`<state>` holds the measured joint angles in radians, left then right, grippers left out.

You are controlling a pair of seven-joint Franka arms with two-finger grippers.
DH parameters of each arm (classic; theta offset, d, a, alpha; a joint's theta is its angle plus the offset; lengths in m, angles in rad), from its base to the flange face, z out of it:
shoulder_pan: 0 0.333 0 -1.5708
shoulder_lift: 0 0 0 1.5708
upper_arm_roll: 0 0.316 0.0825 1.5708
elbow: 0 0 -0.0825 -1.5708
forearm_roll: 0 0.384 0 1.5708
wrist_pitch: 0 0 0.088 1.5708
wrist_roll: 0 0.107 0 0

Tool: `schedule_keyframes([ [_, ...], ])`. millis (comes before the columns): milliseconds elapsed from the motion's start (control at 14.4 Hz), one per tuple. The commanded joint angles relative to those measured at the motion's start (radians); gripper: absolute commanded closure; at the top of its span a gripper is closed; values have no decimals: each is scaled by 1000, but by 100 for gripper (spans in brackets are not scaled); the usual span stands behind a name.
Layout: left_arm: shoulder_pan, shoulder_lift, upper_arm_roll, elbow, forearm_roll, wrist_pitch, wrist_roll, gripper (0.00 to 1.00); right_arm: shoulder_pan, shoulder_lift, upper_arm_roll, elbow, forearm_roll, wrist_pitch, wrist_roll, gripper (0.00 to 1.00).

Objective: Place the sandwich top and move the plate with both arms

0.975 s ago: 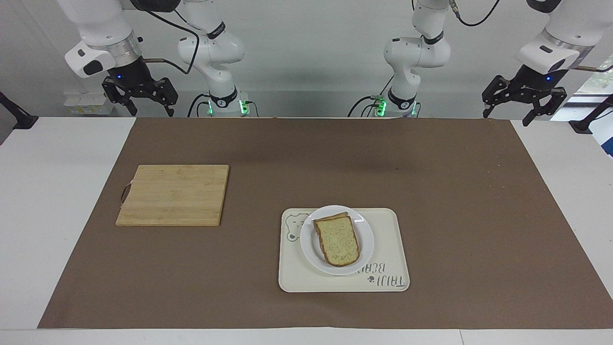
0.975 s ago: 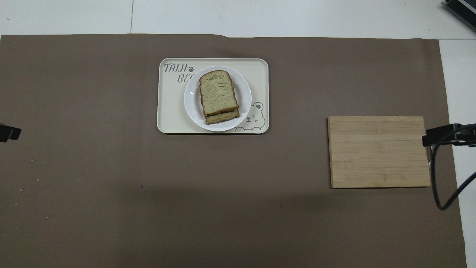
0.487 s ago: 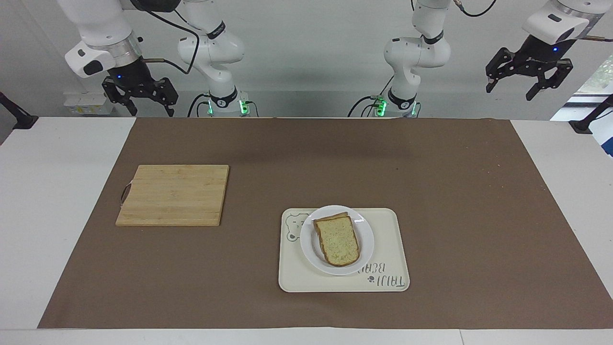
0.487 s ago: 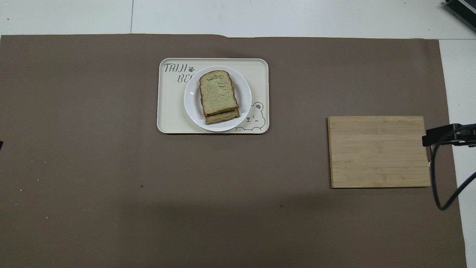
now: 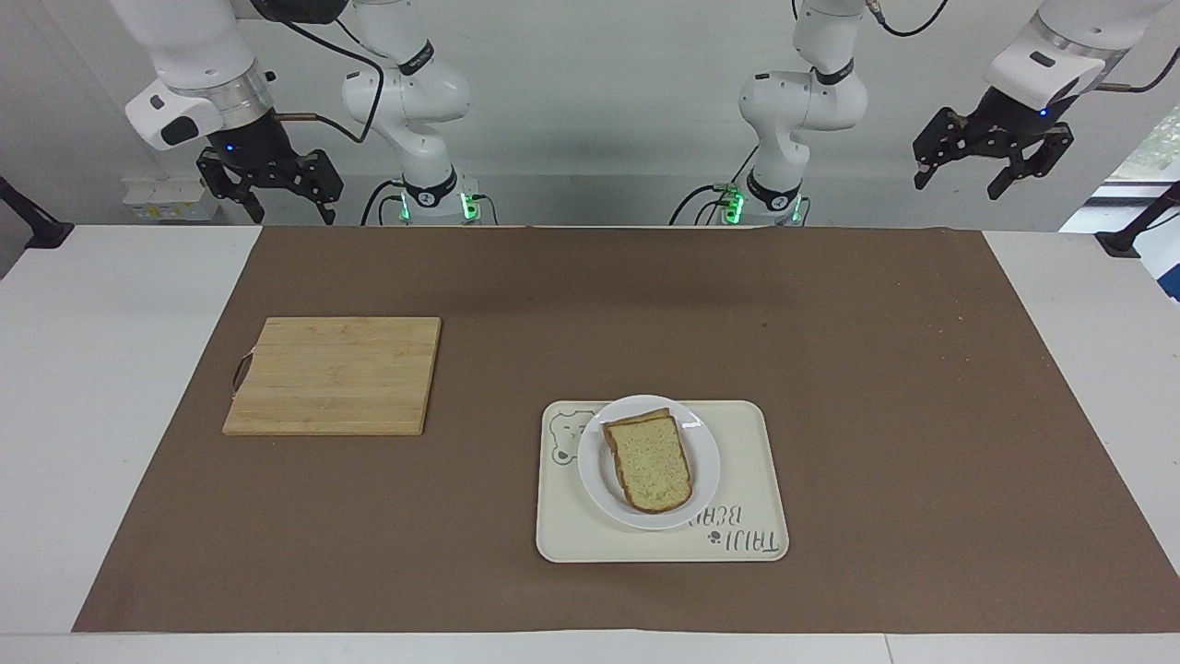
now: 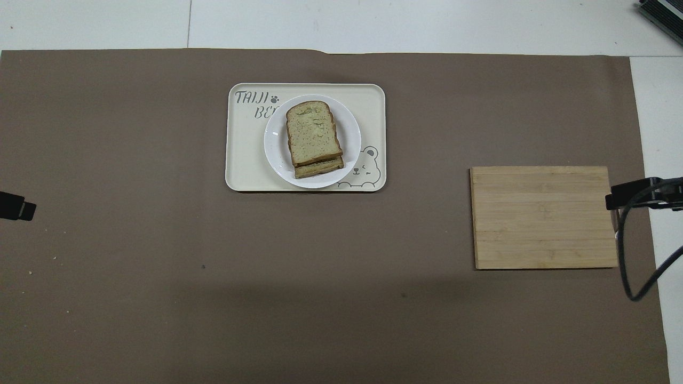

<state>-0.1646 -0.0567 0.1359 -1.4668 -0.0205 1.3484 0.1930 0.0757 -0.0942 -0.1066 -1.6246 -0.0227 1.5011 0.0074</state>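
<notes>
Brown table mat (image 5: 830, 369); wooden cutting board (image 5: 334, 375); cream bear tray (image 5: 756, 480) bearing the plate (image 5: 705, 461), rigid, slippery; I'd pinch its rim on two sides. Sandwich top (image 5: 650, 464) stacked on it, soft, light. Left gripper (image 5: 991, 159) and right gripper (image 5: 270, 184) raised, fingers apart.

lower slice (image 6: 319, 167): mostly covered by sandwich top (image 6: 312, 133), only a strip shows; filling can't be seen
tray text (image 6: 258, 104): partly covered by plate (image 6: 276, 152)
left end effector (image 6: 16, 205): overhead shows only a tip, cut by frame edge
right end effector (image 6: 635, 194): same, cut by edge
bench (image 5: 92, 387): ends cropped
</notes>
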Motion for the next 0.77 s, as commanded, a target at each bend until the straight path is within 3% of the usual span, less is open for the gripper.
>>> schedule_keyframes([
  [0,-12,-106,-1,-165,11,103,-18,0,-2,-10,2,-20,1,24,-4,0],
  [696,-12,-101,-9,-156,13,98,-18,0,-2,-10,2,-20,3,25,-6,0],
])
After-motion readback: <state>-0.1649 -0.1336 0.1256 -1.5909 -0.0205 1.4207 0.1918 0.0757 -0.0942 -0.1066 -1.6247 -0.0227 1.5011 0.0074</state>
